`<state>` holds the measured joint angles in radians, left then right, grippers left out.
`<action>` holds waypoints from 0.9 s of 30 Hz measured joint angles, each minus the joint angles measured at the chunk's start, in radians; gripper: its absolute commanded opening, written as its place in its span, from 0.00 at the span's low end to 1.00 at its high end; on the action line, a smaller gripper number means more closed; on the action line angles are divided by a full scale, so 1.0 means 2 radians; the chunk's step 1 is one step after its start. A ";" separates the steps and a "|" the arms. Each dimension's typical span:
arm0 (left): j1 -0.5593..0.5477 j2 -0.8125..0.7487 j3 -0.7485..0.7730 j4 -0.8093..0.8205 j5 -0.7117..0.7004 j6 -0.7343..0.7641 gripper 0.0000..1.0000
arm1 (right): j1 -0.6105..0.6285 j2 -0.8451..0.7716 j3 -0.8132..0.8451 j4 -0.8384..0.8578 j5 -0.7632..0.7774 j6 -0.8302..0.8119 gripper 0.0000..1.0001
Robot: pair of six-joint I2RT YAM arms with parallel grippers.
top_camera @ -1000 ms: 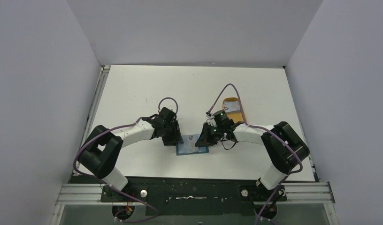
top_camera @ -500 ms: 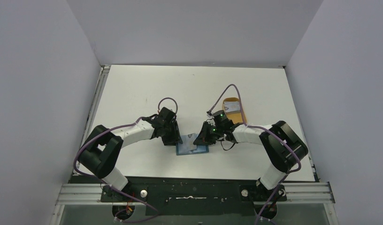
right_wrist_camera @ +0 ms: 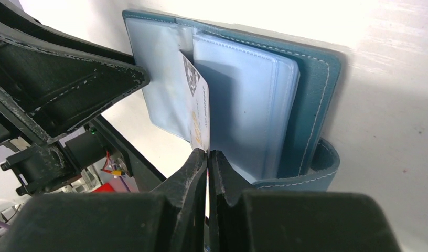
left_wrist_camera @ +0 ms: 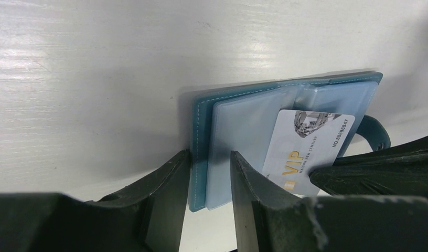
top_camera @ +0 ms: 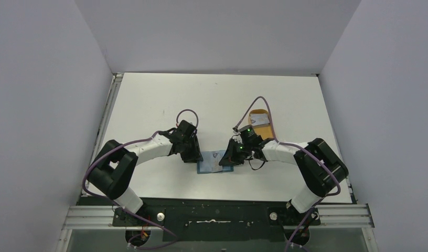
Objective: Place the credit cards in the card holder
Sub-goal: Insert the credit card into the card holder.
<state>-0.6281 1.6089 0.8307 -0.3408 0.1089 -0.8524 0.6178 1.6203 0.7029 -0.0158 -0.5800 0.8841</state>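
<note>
We work on the white table (top_camera: 164, 100), close to its near edge, where the card holder (left_wrist_camera: 243, 121) lies open and flat between our two arms. Well behind it, by the right arm, sits the orange tray (top_camera: 260, 113); we cannot tell from here how many cards lie on it.

Our left gripper (left_wrist_camera: 209, 163) stands at the holder's left edge. Its jaws are apart, with the teal cover's corner and the outer clear sleeve in the gap between them. We judge this hand is there to steady the holder, so it should bear on the cover only and stay off the sleeve mouth.

Our right gripper (right_wrist_camera: 206, 153) is pinched tight on the near end of the VIP card (right_wrist_camera: 197, 113), which is tilted. The card's far end is still above the clear sleeves (right_wrist_camera: 238, 89).

To do this insertion well, we think we should lay the card flatter, in line with the sleeve it is meant for, and slide it along the sleeve's length rather than pressing down. The leading corner is the thing to watch: if it catches between two leaves instead of inside a pocket, the card will buckle or drag the holder sideways. We should let go only once most of the card is seated.
</note>
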 measured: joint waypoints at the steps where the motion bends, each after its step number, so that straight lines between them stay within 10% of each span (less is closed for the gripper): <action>1: 0.000 0.000 0.000 0.000 0.000 0.000 0.32 | 0.000 0.000 -0.001 -0.002 0.000 0.000 0.00; 27: 0.001 0.003 0.000 0.004 0.001 0.000 0.30 | -0.001 -0.008 -0.010 -0.016 -0.004 -0.003 0.00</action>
<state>-0.6266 1.6146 0.8310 -0.3325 0.1104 -0.8524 0.6167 1.6047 0.6823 -0.0471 -0.5880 0.8772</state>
